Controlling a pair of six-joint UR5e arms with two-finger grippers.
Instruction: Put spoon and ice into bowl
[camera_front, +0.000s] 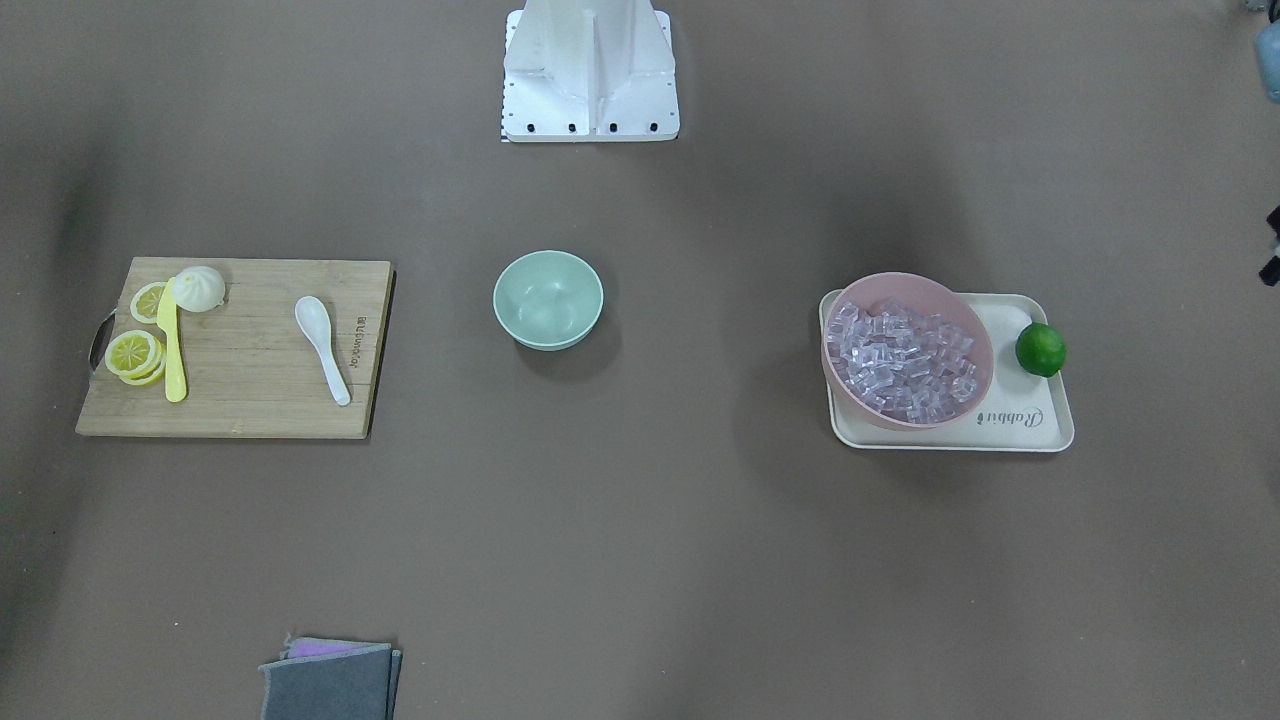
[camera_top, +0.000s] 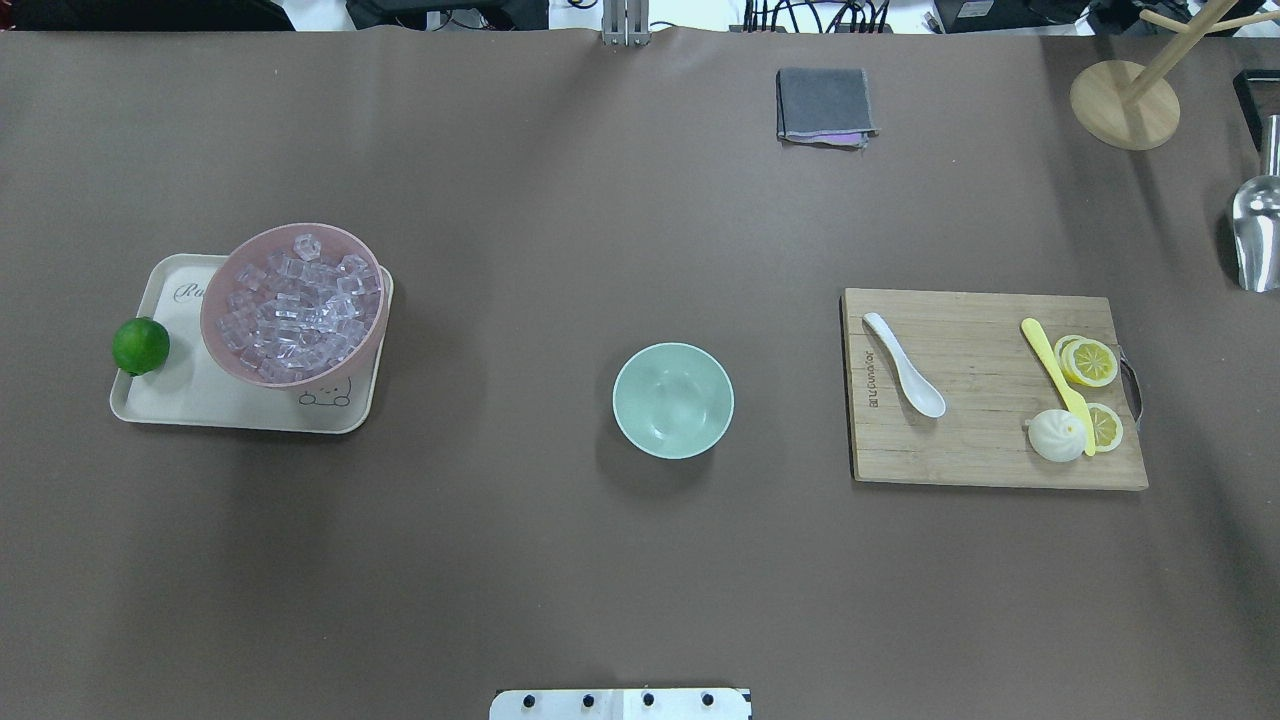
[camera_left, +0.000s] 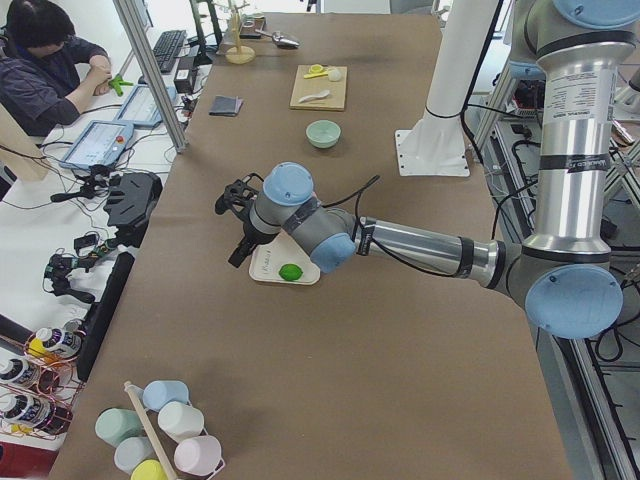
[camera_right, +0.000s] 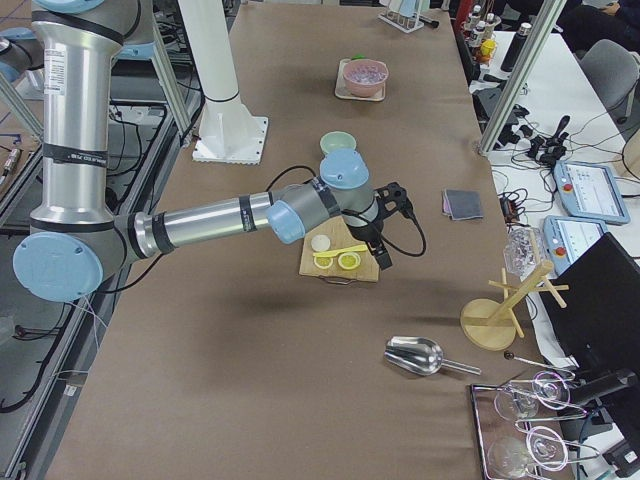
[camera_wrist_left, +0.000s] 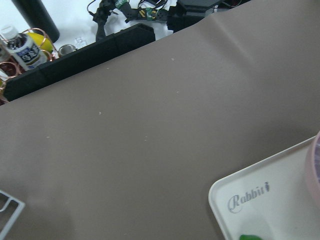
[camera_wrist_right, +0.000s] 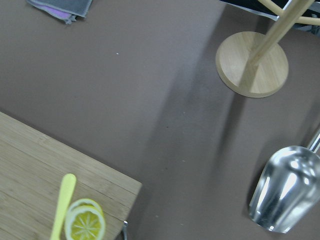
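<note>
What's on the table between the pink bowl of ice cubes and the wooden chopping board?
Only the small, empty mint-green bowl, clearest in the overhead view.

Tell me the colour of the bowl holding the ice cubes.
Pale pink. The pink bowl shows best in the overhead exterior view.

Left pincer (camera_left: 237, 257), right pincer (camera_right: 383, 260): downward, aloft.

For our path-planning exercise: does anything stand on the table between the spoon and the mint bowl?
Nothing visible does. The spoon lies on the board; only bare table separates the board from the empty bowl.
</note>
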